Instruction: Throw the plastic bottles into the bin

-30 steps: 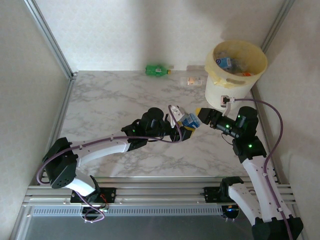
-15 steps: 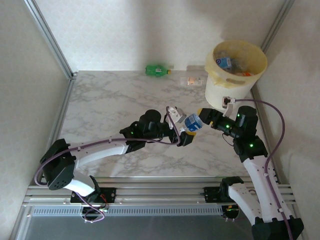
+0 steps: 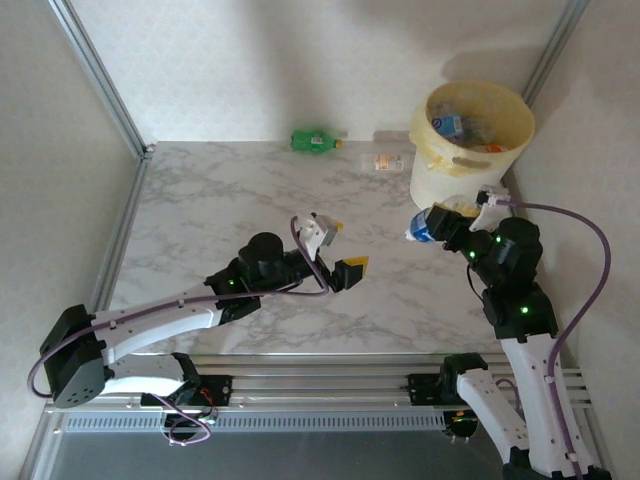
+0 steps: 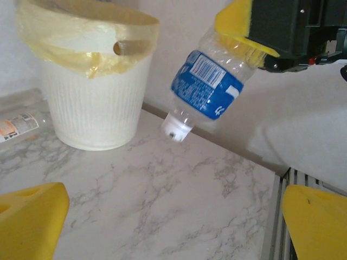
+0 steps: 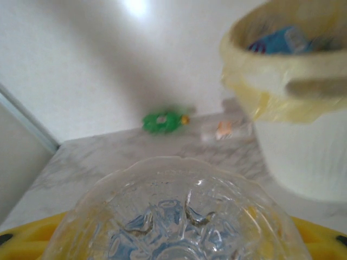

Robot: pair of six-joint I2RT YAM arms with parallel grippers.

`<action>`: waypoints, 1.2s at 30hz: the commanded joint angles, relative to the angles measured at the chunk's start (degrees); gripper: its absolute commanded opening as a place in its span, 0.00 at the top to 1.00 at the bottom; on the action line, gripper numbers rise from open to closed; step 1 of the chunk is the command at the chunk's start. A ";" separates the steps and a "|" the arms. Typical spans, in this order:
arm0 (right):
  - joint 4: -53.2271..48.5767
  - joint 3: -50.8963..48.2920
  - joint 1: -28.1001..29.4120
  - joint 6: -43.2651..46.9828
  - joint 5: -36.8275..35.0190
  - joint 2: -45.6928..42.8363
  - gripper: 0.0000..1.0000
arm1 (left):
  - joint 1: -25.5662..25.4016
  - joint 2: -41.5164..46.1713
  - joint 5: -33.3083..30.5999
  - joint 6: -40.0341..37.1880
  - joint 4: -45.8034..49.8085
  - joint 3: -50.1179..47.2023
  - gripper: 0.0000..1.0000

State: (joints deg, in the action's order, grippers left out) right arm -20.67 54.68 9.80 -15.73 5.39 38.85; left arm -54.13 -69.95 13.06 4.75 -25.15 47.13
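Right gripper (image 3: 443, 220) is clamped on a blue-labelled bottle (image 4: 209, 86), held tilted near the bin (image 3: 440, 180); left gripper (image 3: 340, 248) is spread wide.

Blue-labelled bottle (image 4: 209, 86), cream bin (image 4: 92, 103), grey-veined marble table (image 4: 162, 206)

Free marble table (image 3: 220, 210) from nine to eleven o'clock, clean passage. At one o'clock the bin (image 3: 440, 185) blocks the corner, right gripper (image 3: 440, 218) and its blue-label bottle (image 3: 424, 229) hanging just before it. A green bottle (image 3: 315, 141) and a clear bottle (image 3: 385, 162) line the far wall (image 3: 250, 70) at twelve.
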 commanded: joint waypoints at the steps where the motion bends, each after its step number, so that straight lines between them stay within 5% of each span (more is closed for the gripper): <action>1: 11.23 1.35 0.26 9.06 -10.04 -0.79 0.54 | 0.50 2.33 -2.68 1.31 -1.98 -1.46 0.00; 9: 41.19 1.72 0.17 22.22 -22.76 5.35 0.56 | 0.51 5.98 -4.25 3.36 -2.96 -5.72 0.00; 23: 52.11 9.95 -0.35 24.59 -21.65 16.86 0.56 | 0.78 12.09 -9.00 4.04 -1.62 -11.89 0.00; 26: 44.69 15.95 -1.96 23.37 -22.51 22.47 0.57 | 0.95 12.59 -9.18 4.12 -1.11 -12.10 0.00; 29: 26.28 29.68 -4.68 19.14 -24.66 32.74 0.52 | 1.22 12.73 -10.04 4.21 -0.21 -11.91 0.00; 33: -2.43 53.29 -7.07 13.52 -23.38 49.82 0.28 | 1.58 12.52 -10.79 4.97 0.62 -11.93 0.00; 36: -11.96 61.54 -7.21 12.52 -23.68 56.58 0.14 | 1.85 11.89 -12.31 6.08 1.21 -12.23 0.00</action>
State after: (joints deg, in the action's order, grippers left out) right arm -11.90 110.89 2.72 0.10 -16.95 91.20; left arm -52.97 -58.43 2.94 9.06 -24.95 35.64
